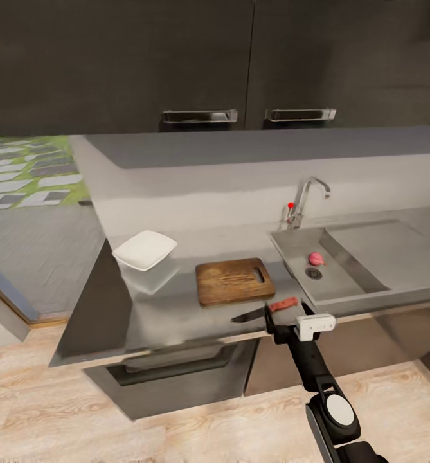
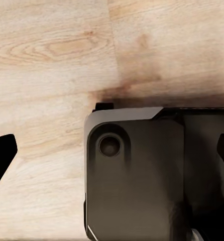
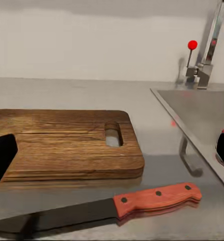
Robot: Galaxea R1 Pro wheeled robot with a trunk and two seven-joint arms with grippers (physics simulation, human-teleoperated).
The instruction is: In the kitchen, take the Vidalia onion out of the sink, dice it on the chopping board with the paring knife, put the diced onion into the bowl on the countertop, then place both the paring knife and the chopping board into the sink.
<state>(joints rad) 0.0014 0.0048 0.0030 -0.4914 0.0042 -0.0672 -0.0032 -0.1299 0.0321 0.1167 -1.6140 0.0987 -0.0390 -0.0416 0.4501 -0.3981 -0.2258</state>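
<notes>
I hold my right end effector (image 1: 280, 319) apparently open, empty, just above the red-handled dark-bladed paring knife (image 1: 267, 310) on the glossy grey table (image 1: 176, 308).

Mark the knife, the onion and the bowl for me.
knife (image 3: 157, 197): right wrist view, middle of the red handle.
onion (image 1: 315, 258): head view, its pink top, in the sink basin.
bowl (image 1: 144, 249): head view, centre of the white inside.

Bare countertop (image 1: 170, 308) surrounds the paring knife (image 1: 266, 311); chopping board (image 1: 234, 280) lies just behind it.
</notes>
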